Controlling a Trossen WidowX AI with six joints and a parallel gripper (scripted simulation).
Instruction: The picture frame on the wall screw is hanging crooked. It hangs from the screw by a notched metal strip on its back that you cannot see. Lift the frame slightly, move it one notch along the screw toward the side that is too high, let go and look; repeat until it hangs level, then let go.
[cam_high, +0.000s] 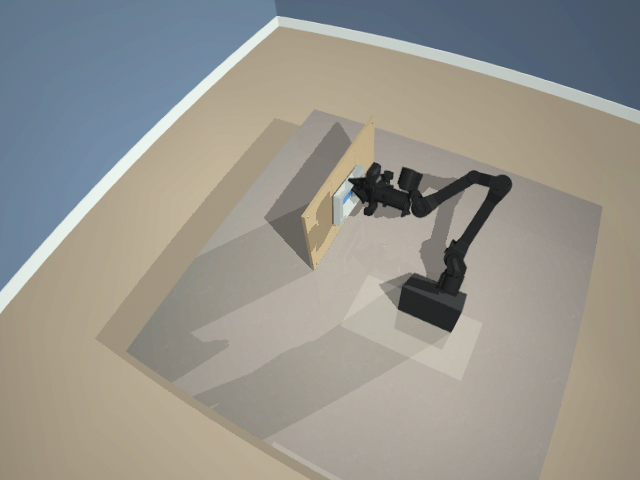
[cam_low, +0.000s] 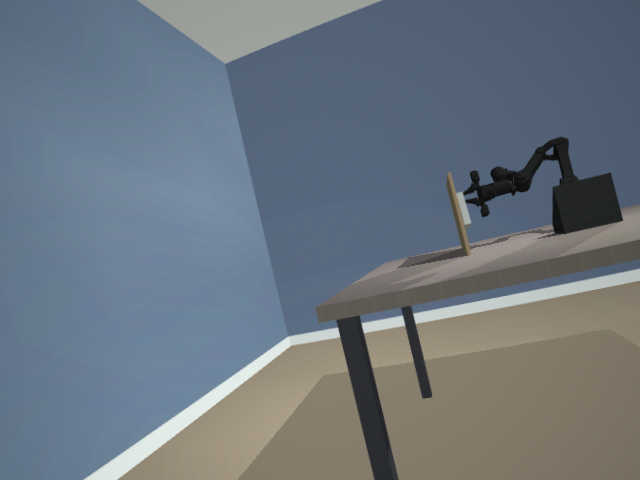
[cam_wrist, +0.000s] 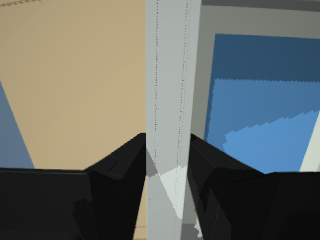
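Observation:
The picture frame (cam_high: 338, 210) (cam_low: 466, 217) (cam_wrist: 171, 65) is pale grey-white around a blue picture (cam_wrist: 265, 60). It is at the front face of the upright wooden board (cam_high: 319, 223) (cam_low: 458, 219) (cam_wrist: 75, 90). My gripper (cam_high: 352, 187) (cam_low: 466, 197) (cam_wrist: 165, 141) is shut on the frame's top rail, one finger above it and the other inside the opening, in front of the picture. In the wrist view the rail runs nearly straight up between the fingers. The screw and the notched strip are hidden. I cannot tell from these views whether the frame is level.
The board stands on the grey-brown table (cam_high: 516, 372) (cam_low: 372, 294). My arm reaches to the frame from its dark base block (cam_high: 430, 307) (cam_low: 589, 204), on a pale patch (cam_high: 460, 366) of the table. Shadows lie across the table top. Blue walls stand beyond.

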